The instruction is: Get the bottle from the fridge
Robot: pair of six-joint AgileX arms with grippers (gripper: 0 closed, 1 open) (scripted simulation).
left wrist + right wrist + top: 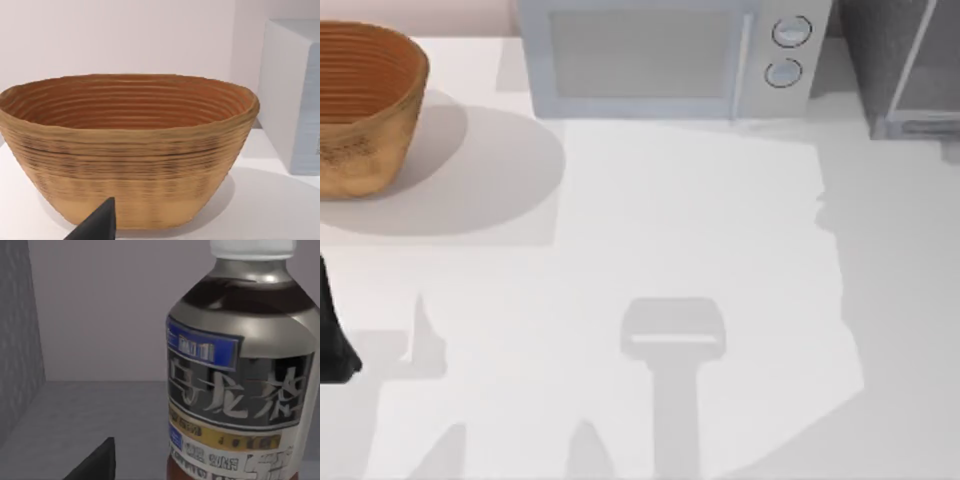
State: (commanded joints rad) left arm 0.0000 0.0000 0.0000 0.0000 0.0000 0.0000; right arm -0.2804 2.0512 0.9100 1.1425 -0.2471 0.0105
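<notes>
The bottle (240,375) looms close in the right wrist view: white cap, dark shoulder, silver and blue label. It stands upright on the grey floor inside the fridge (15,340), whose speckled wall rises beside it. A black tip of my right gripper (97,462) sits low, beside the bottle and apart from it. In the top view the fridge (905,60) is the dark speckled box at the back right corner. My left gripper (332,340) stays parked at the table's left edge.
A woven basket (360,110) stands at the back left and also faces the left wrist as basket (130,150). A white microwave (665,55) with two round dials sits at the back middle, just left of the fridge.
</notes>
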